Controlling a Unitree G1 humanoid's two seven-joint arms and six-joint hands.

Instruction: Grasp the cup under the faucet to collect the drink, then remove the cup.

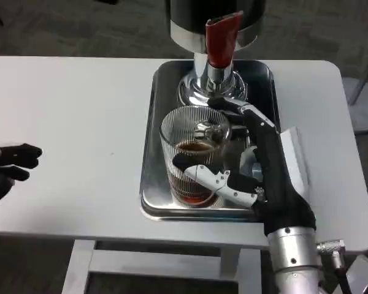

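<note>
The right hand (245, 165) has its fingers (211, 179) wrapped round the ribbed glass cup (193, 153), which stands in the steel tray (148, 184) under the faucet (221, 40) and holds brown drink in its lower half, so the collecting step looks under way or nearly done. The left hand (6, 168) rests well clear of that grip with fingers open and holding nothing, and next the cup should probably be lifted level over the tray rim without slopping
</note>
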